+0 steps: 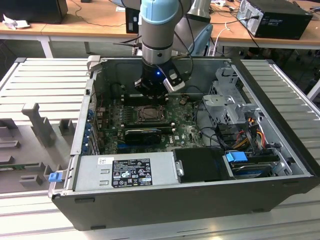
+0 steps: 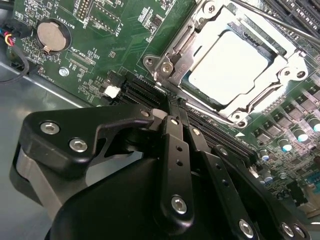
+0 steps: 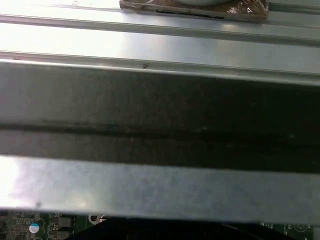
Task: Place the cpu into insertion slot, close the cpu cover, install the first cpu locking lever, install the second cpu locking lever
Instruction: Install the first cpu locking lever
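Arm lowered into the open computer case (image 1: pixel 165 200), which lies on its side on a ribbed metal worktop (image 1: pixel 45 80). In the exterior view the gripper (image 1: pixel 152 90) hangs over the motherboard (image 1: pixel 192 132), just above the far edge of the insertion slot (image 1: pixel 150 114). In the second wrist view the gripper (image 2: pixel 176 107) has its black fingers (image 2: pixel 172 150) drawn together with no visible gap, tips pressed side by side and carrying nothing; they point at the near corner of the socket frame and appear to sit just beside it, contact uncertain. The cpu (image 2: pixel 227 62) is seated in the insertion slot, pale top facing up. The cpu cover (image 2: pixel 277 75) lies flat around the chip, which shows through its central window. A thin metal locking lever (image 2: pixel 280 20) runs along the far side of the socket; whether it is latched cannot be judged. Coin cell battery (image 2: pixel 51 35) sits on the green board well apart from the socket. The first wrist view looks across a case wall (image 3: pixel 160 120) to the ribbed worktop beyond.
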`<state>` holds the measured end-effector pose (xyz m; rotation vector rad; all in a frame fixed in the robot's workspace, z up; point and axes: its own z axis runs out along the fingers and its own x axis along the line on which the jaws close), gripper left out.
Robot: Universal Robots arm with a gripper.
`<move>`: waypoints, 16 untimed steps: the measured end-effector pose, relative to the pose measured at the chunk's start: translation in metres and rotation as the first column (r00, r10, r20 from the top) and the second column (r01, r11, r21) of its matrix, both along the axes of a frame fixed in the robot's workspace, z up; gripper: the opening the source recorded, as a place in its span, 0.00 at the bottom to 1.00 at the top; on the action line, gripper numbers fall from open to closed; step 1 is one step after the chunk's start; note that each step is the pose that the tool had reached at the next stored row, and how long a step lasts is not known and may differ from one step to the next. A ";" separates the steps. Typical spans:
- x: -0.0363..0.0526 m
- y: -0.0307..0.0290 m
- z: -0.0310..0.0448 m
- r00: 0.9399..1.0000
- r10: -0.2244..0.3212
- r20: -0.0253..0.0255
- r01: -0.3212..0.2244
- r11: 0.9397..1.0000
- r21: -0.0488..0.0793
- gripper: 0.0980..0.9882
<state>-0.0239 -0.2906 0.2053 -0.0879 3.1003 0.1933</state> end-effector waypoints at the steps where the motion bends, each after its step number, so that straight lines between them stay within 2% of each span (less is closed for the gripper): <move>1: 0.0000 -0.0001 -0.0004 1.000 0.000 0.000 0.000 1.000 0.000 0.01; 14: 0.0001 0.0000 -0.0021 1.000 -0.001 0.000 0.001 1.000 -0.010 0.01; 16: 0.0003 -0.0001 -0.0022 1.000 -0.002 0.000 0.002 1.000 -0.020 0.01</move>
